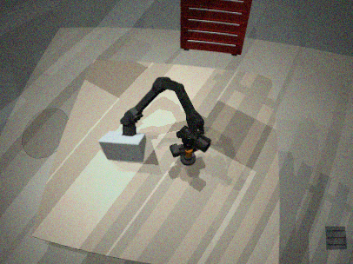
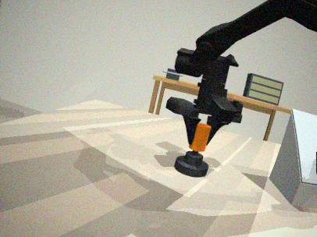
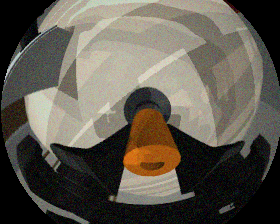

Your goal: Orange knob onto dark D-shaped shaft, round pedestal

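The orange knob (image 1: pixel 189 154) (image 2: pixel 201 135) (image 3: pixel 151 132) is upright with a slight lean in the exterior view. My gripper (image 1: pixel 189 150) (image 2: pixel 200 142) (image 3: pixel 148 127) points down and is shut on the knob, one finger on each side. The dark round pedestal (image 1: pixel 188 161) (image 2: pixel 191 167) (image 3: pixel 132 104) stands directly below the knob. A short piece of dark shaft (image 2: pixel 196 152) shows between the knob's lower end and the pedestal's raised middle. The knob's lower end is at the shaft's top; whether the shaft is inside the hole cannot be told. The shaft's flat side is hidden.
A grey-white block (image 1: pixel 123 148) (image 2: pixel 286 166) (image 3: pixel 45 62) stands beside the pedestal, near the arm's base. A red drawer cabinet (image 1: pixel 216 17) is at the back in the top view. A wooden table (image 2: pixel 183 87) stands in the background of the exterior view.
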Tool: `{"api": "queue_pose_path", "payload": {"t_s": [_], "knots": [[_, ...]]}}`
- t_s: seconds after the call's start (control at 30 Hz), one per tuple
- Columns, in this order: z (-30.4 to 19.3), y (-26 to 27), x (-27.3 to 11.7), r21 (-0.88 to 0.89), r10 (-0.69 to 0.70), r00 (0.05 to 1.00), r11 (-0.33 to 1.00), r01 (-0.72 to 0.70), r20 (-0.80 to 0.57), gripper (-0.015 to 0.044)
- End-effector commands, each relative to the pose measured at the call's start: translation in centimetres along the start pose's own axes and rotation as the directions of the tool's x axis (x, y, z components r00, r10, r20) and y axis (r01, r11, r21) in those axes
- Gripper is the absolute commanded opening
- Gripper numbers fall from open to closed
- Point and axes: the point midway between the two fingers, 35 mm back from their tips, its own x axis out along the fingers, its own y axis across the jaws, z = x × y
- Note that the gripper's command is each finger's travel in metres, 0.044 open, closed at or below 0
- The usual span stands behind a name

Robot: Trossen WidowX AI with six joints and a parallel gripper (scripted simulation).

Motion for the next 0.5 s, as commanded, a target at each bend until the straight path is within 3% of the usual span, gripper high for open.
{"api": "queue_pose_path", "payload": {"t_s": [0.0, 0.47], "knots": [[0.00, -0.07, 0.02, 0.004, -0.004, 1.000, 1.000, 0.004, 0.000, 0.0000], [0.02, -0.08, 0.08, -0.018, -0.004, 1.000, 1.000, 0.004, 0.000, 0.0000]]}}
